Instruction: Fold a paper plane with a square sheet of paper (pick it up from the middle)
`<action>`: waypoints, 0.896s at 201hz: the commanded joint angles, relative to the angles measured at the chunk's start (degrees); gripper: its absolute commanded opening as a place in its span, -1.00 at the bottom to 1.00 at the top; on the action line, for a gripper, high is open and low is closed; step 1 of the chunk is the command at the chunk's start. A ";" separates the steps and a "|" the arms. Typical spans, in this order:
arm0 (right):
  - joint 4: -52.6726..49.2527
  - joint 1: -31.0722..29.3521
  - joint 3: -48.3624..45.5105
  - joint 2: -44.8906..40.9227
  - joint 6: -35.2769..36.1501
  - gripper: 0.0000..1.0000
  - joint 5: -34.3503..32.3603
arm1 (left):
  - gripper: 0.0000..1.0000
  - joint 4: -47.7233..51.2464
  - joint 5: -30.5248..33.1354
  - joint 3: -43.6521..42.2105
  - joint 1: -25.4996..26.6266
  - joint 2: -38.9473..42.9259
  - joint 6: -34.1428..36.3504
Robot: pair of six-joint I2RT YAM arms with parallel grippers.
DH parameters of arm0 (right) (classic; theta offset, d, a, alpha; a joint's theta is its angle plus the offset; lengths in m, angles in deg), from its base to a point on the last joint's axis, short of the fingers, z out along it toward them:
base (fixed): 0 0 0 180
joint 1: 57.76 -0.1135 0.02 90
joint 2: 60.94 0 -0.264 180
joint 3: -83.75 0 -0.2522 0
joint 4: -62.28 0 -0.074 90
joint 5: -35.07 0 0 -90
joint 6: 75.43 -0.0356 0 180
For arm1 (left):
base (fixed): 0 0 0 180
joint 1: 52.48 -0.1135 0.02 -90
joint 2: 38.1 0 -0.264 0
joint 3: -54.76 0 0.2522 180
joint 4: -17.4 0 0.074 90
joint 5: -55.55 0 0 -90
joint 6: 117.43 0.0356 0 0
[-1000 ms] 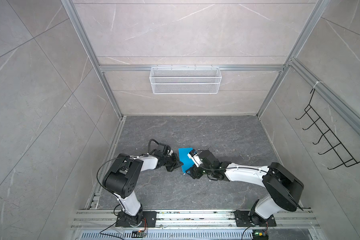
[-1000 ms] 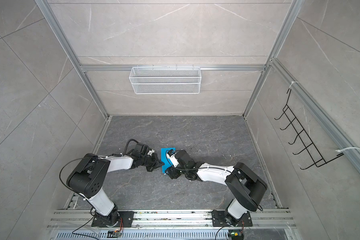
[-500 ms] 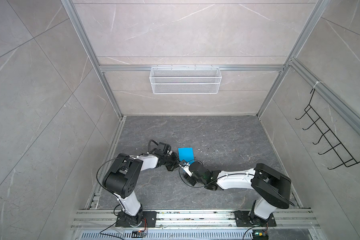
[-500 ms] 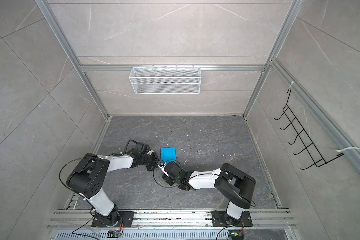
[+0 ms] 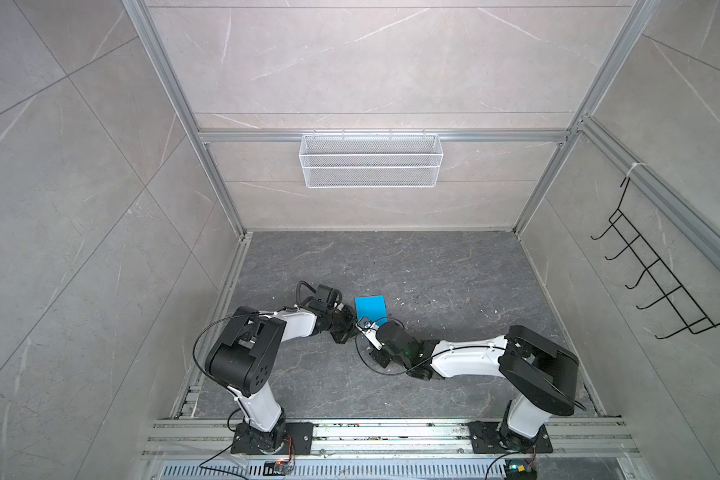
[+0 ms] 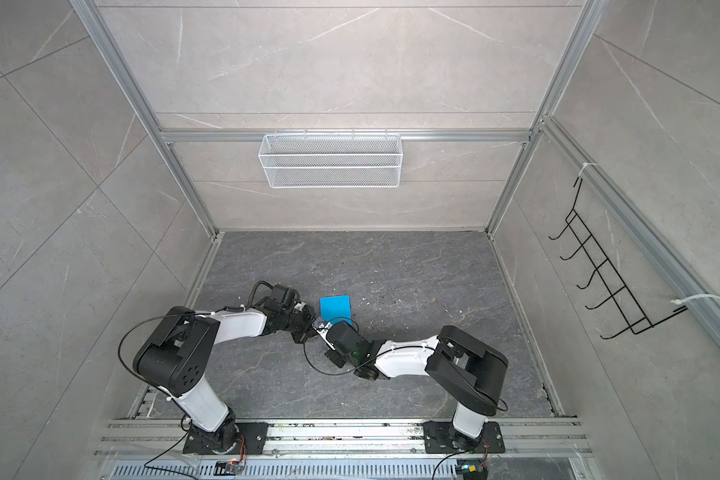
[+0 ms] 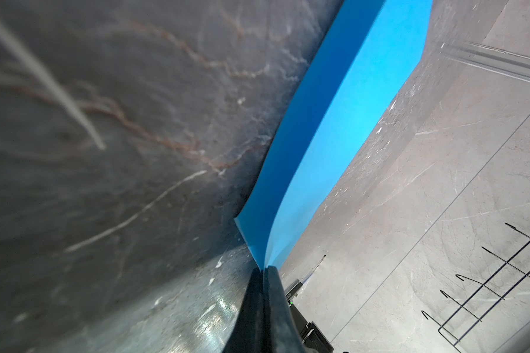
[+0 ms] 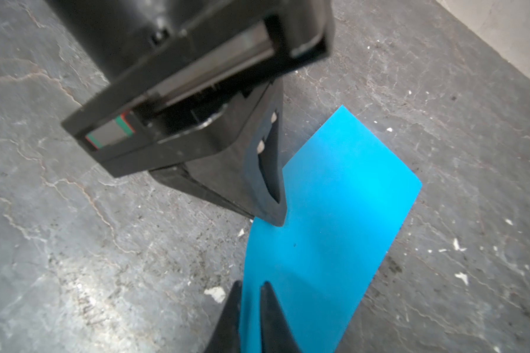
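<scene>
The left gripper [image 7: 262,270] is clamped on an edge of the paper [image 7: 349,107]. The right gripper [image 8: 251,284] straddles another edge, still slightly open and closing. The paper extends ahead of both. Both should rise evenly to avoid tearing.

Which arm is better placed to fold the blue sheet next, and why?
Probably right: the right gripper straddles the square sheet of paper at its edge, while the left gripper is shut on it nearby, anchoring it.

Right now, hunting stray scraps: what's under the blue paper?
Where the left gripper holds up the blue paper, bare grey table shows beneath; under the flat rest is hidden.
</scene>
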 commanded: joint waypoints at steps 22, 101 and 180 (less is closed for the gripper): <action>-0.01 -0.19 0.81 -1.39 0.15 -0.95 3.67 | -0.70 4.14 1.15 1.05 -1.66 4.18 1.43; -4.56 0.72 -0.43 -4.20 -5.68 -1.00 16.40 | -0.24 13.70 5.65 2.77 -8.47 15.30 10.27; -1.46 2.18 -0.65 -1.90 -10.54 -0.99 26.89 | -0.50 9.01 2.37 5.26 -4.73 6.40 11.43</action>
